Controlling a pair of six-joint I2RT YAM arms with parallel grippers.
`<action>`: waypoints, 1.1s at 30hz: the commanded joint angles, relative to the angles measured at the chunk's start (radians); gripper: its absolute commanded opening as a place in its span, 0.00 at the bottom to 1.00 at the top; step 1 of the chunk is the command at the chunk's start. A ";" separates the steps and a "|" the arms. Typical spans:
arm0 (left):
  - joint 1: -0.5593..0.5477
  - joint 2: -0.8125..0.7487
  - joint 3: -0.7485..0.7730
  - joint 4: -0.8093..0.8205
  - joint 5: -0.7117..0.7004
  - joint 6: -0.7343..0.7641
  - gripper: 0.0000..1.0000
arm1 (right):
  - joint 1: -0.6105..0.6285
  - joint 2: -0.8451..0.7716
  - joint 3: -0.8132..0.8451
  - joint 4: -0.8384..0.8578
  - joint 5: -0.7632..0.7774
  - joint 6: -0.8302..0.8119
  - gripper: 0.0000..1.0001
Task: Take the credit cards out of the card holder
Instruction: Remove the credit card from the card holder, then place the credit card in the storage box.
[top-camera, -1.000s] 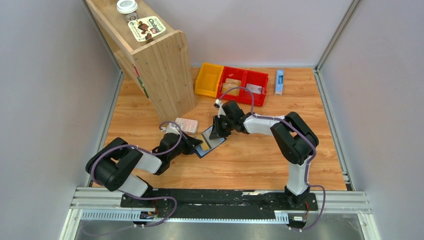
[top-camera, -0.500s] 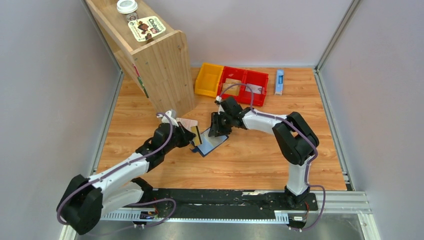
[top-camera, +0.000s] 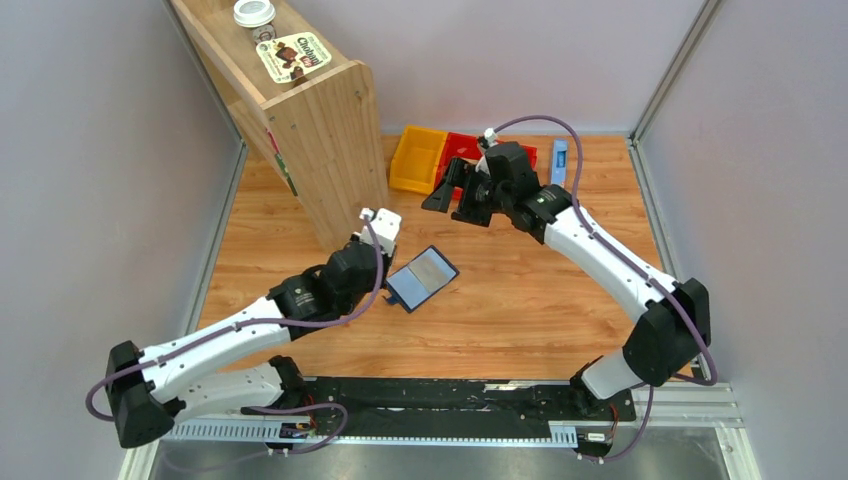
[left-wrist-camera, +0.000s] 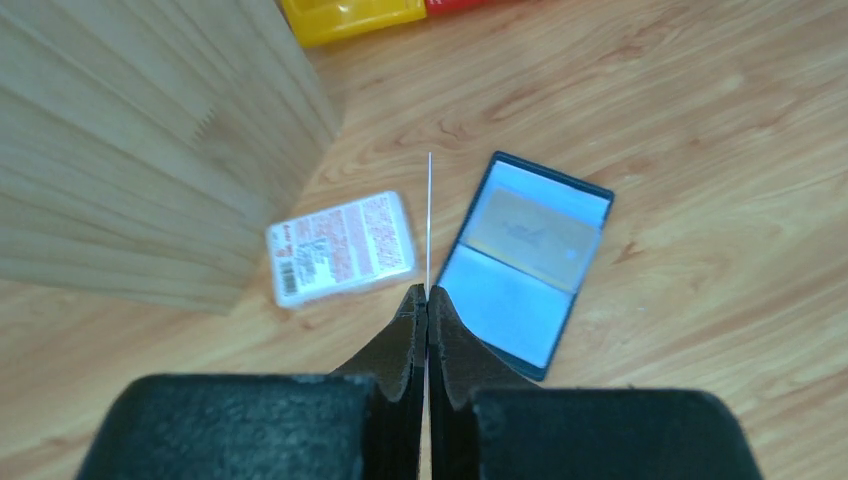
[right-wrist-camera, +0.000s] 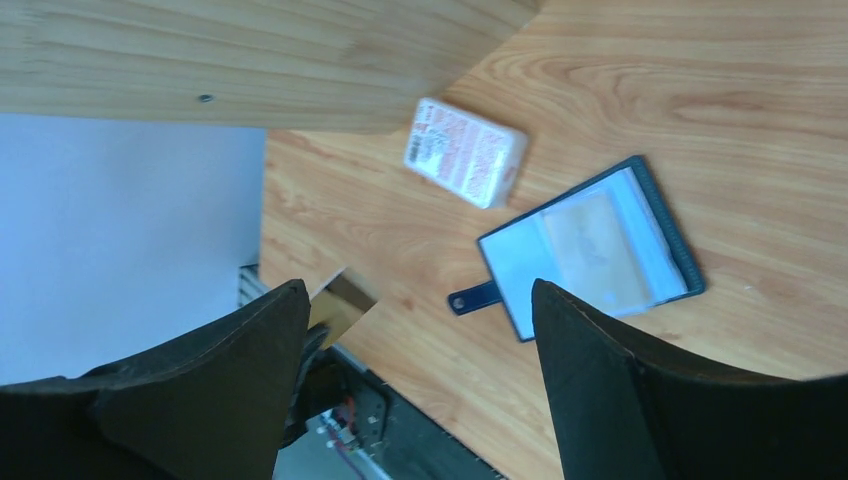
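At the far left stands a wooden shelf (top-camera: 322, 125) of pale, straight-grained boards. Just in front of it the left claw (left-wrist-camera: 428, 300) is clenched on a credit card (left-wrist-camera: 429, 215), pinching it upright. From the left wrist the card is edge-on, no more than a thin pale line, while the right wrist view shows its tan-yellow corner. Below it lies a packet (left-wrist-camera: 343, 247), a rounded pink-and-white rectangle, flat on the wood-grain surface (top-camera: 520, 300).

Just right of the packet, and apart from it, the card holder (left-wrist-camera: 525, 260) lies spread open. It has a soft navy border around two lighter blue-grey pockets, with a short strap (right-wrist-camera: 472, 297) sticking out from one edge. A second card (left-wrist-camera: 527, 232), tan and flat, sits in one pocket. The other pocket looks plain and pale (too blurred to tell whether anything is in it).

Further right and raised well off the surface, the right claw (right-wrist-camera: 418, 300) is released, its dark wedge-shaped fingers wide apart and grasping nothing. Behind it are a glossy yellow bin (top-camera: 418, 160), the red bins (top-camera: 458, 146) and a slim blue-and-white box (top-camera: 559, 160).
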 joint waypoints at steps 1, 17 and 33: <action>-0.111 0.086 0.052 0.014 -0.267 0.337 0.00 | 0.008 -0.059 -0.016 0.006 -0.070 0.125 0.84; -0.232 0.187 0.031 0.413 -0.228 0.609 0.00 | 0.067 -0.007 -0.086 0.135 -0.218 0.247 0.75; -0.232 0.224 0.031 0.384 -0.222 0.544 0.14 | 0.043 -0.047 -0.135 0.118 -0.153 0.238 0.00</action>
